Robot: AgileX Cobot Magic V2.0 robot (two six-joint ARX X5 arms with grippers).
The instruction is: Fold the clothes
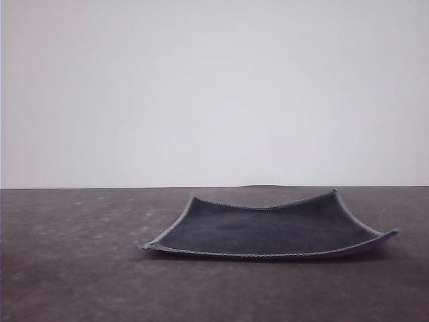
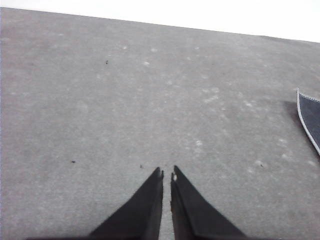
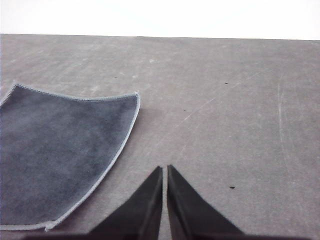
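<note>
Beside my right gripper [image 3: 164, 169], apart from its nearly closed, empty jaws, lies the cloth [image 3: 60, 150], grey face up; my left gripper [image 2: 167, 172] likewise pinches nothing.

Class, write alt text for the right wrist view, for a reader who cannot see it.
A dark grey square cloth with pale stitched edging lies flat on a grey table, beside the right hand. The hand's two black fingers are nearly closed, holding nothing, over bare table.
</note>
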